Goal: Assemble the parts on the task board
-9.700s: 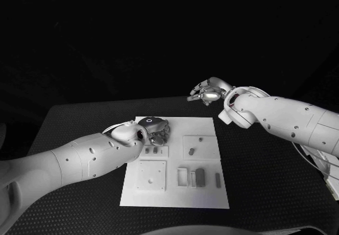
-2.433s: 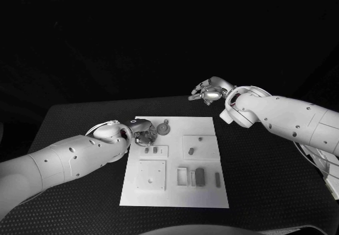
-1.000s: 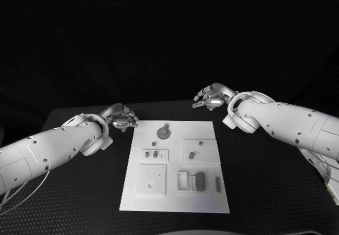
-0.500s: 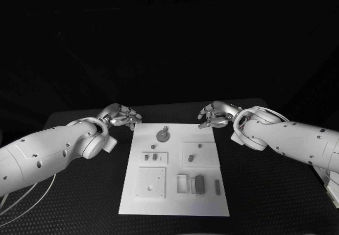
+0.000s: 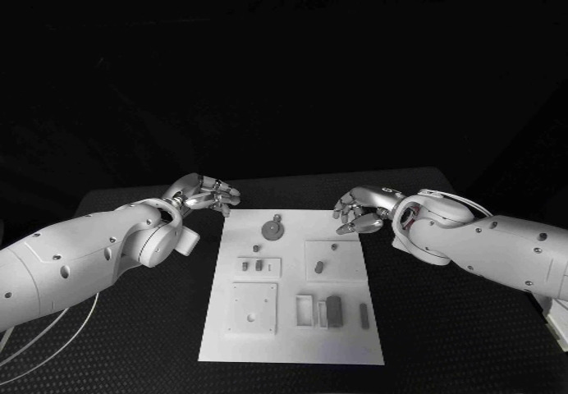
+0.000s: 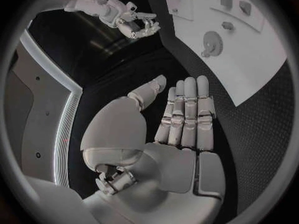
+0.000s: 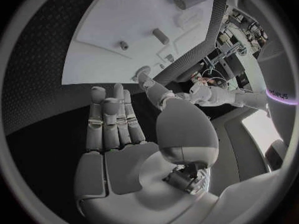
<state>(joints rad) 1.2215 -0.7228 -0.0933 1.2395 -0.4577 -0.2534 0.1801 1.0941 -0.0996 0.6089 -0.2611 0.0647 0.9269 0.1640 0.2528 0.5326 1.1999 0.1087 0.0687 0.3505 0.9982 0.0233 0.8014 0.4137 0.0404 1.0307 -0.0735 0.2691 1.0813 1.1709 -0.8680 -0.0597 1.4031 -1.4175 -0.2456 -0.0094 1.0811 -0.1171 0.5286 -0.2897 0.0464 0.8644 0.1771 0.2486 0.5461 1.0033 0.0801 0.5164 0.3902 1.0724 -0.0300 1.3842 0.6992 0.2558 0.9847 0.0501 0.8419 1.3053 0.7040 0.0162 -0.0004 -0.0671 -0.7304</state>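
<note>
Meanwhile both hands, the left hand (image 5: 203,195) and right hand (image 5: 361,211), hover empty with fingers apart at the far corners of the task board (image 5: 296,336), where a round part (image 5: 273,227) lies near the far edge, calling for a careful pinch.

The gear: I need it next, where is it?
In the head view the gear lies at the board's far end, between both hands, touched by neither.

The left hand (image 5: 206,195) has let go of the round gear part (image 5: 273,227), now lying on the task board (image 5: 294,328), and withdrawn beyond its corner, while the right hand (image 5: 361,210) has descended to the board's far right edge.
</note>
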